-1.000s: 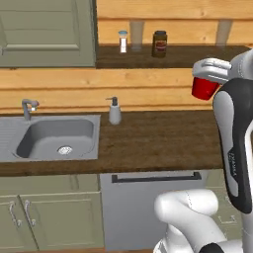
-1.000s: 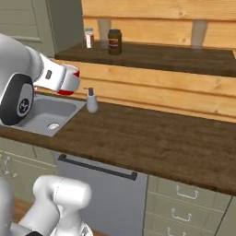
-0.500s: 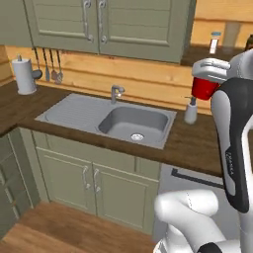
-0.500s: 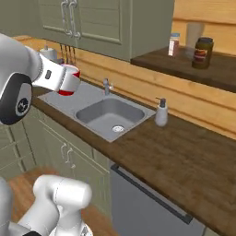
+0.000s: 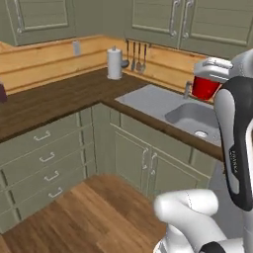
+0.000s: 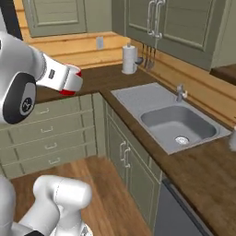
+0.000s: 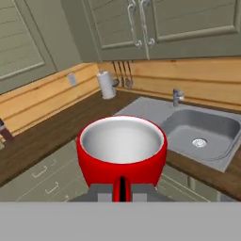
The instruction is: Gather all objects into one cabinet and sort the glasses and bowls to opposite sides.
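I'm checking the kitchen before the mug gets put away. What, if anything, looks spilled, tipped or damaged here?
Nothing stands out. The red mug sits upright and empty in the gripper, and the paper towel roll stands upright beside the sink.

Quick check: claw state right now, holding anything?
Claw: closed on the red mug, carried upright above the floor near the sink.

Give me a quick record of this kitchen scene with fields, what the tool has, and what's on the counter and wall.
held item: red mug, upright, pale inside
tool: tool shut on the mug's handle, carried above the floor in front of the corner counter
sink: grey sink set in the dark wood counter, faucet at its back
counter corner: white paper towel roll standing upright
wall: utensils hanging beside the roll
cabinets: olive-grey wall cabinets, doors closed
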Robot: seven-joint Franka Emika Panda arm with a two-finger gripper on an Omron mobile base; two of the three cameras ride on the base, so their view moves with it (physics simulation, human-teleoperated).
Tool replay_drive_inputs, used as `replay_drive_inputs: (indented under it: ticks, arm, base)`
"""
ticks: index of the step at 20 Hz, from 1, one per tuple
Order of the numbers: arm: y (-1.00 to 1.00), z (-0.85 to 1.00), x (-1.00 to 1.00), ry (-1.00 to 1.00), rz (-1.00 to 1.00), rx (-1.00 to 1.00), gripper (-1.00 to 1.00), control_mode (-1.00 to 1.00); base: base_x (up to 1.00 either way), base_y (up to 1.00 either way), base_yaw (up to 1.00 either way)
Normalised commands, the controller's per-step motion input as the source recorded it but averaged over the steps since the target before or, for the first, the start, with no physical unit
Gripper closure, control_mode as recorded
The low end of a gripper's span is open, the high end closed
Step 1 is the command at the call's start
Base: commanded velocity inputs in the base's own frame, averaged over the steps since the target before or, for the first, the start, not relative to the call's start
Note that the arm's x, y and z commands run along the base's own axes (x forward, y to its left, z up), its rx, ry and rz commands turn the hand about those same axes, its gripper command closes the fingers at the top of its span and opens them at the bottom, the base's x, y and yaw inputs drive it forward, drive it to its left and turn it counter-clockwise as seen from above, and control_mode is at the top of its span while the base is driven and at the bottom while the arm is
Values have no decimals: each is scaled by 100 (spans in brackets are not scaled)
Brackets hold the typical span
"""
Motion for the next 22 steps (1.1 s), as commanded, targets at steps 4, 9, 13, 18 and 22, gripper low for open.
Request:
replay_drive_inputs:
  ticks: [4,9,13,18,22]
  arm:
    - [0,0,0,0,0,0,100,100]
    - [0,0,0,0,0,0,100,100]
    - [0,0,0,0,0,0,100,100]
    - [0,0,0,0,0,0,100,100]
    - [0,0,0,0,0,0,100,100]
  base:
    - [-26,97,57]
    - [-15,98,56]
    - [-5,95,56]
    - [-7,88,57]
    - [0,76,55]
